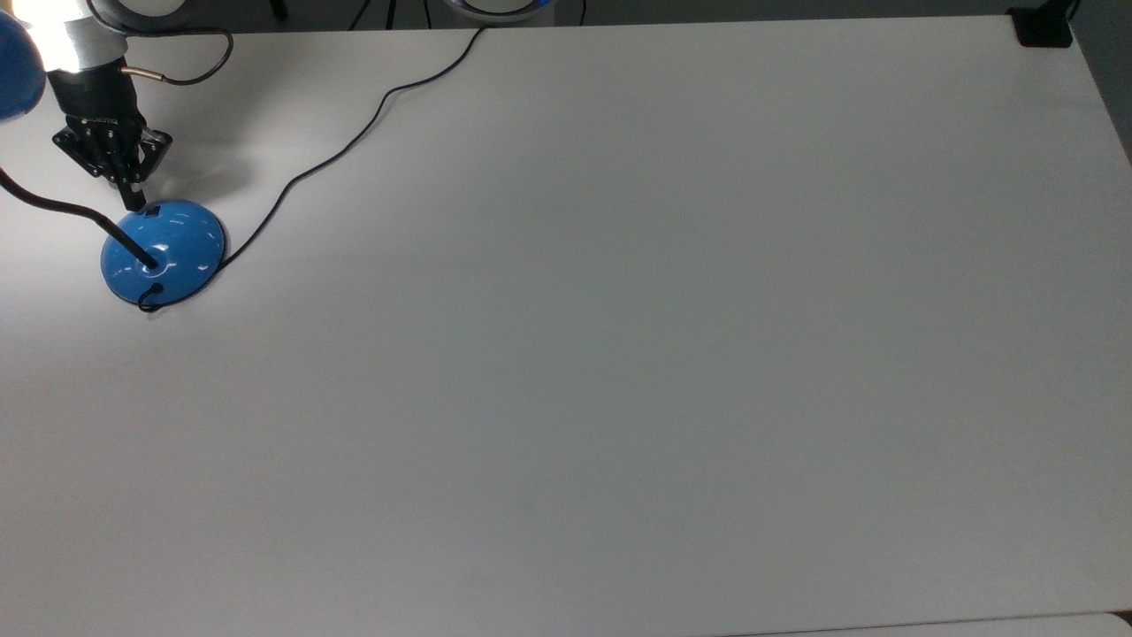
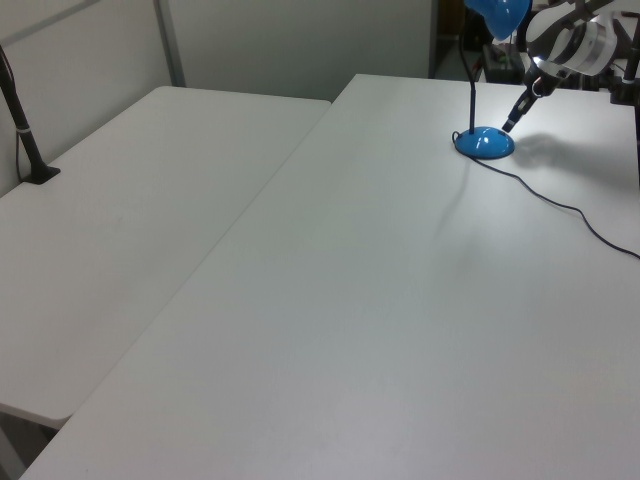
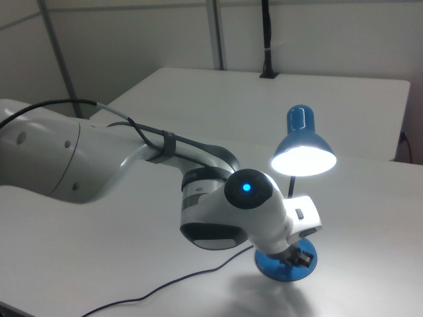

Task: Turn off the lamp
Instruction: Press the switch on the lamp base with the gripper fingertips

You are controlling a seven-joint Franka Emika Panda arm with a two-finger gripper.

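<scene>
— Where does the lamp sit?

— The glossy blue dome-based desk lamp stands near the far corner of the wide white desk, at the top view's left. A thin black gooseneck rises from the top of the dome toward the top view's left edge, and the rounded blue shade is lit, glowing white underneath in the right view. A black cord leaves the base and snakes off over the desk's far edge.

— And the tool?

— The black tool comes down just beyond the base, on its far side. Its fingers are pressed together into one narrow tip, pinching nothing. That tip lies right at the small black switch on the dome's far slope; whether it touches the switch I cannot tell. In the left view the tool slants down to the base's right rim.

— Anything behind?

— The white robot arm, bulky in the right view, and a second white desk beside the first.
</scene>
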